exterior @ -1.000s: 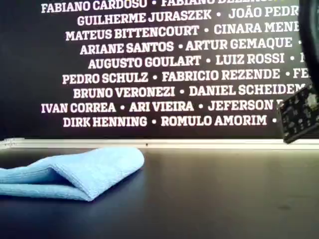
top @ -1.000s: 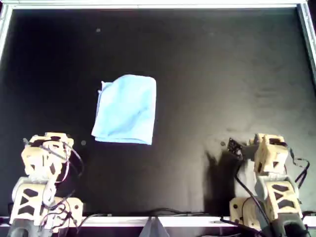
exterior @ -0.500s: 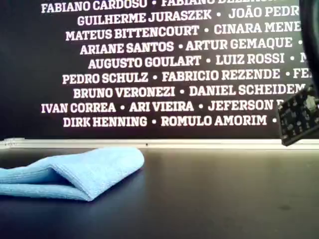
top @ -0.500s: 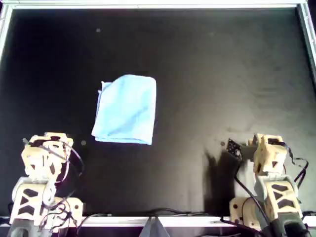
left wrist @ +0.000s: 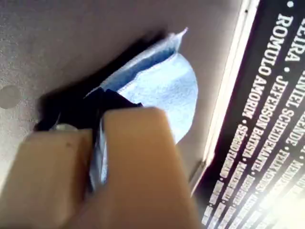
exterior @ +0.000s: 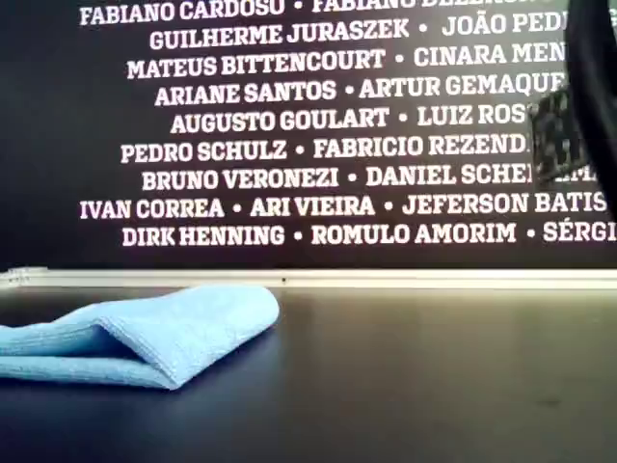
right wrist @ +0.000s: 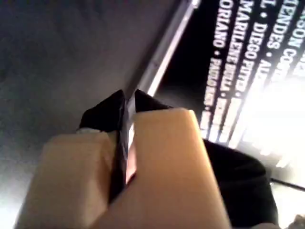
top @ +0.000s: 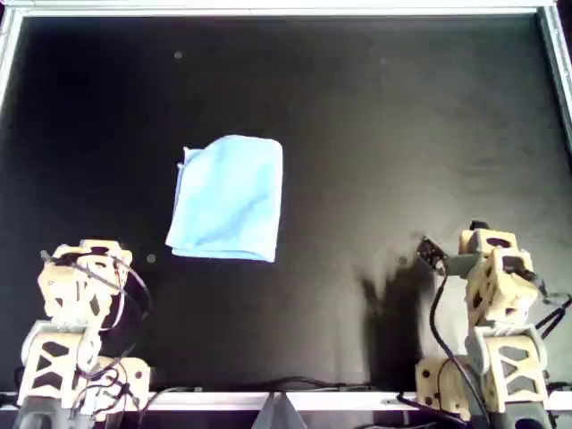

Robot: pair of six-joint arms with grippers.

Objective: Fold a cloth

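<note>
The cloth point(top: 227, 198) lies folded on the surface point(top: 402, 134), toward nine o'clock of centre in the overhead view, apart from both arms. The left tool point(left wrist: 97, 143) and right tool point(right wrist: 125, 143) are clenched on nothing. The step seems finished; both should retreat without touching it. The exterior view shows the doubled layers point(exterior: 145, 333).

Cut off, covered and blurred

In the exterior view the cloth point(exterior: 145, 333) runs off the left edge, and a dark blurred arm part point(exterior: 578, 106) at the right edge covers the ends of several wall names point(exterior: 318, 145). In the left wrist view the left gripper point(left wrist: 97, 143) hides the cloth's near side. The right gripper point(right wrist: 125, 143) fills the lower middle of its own view, blurred; both arms' bases leave the overhead view's bottom edge.
</note>
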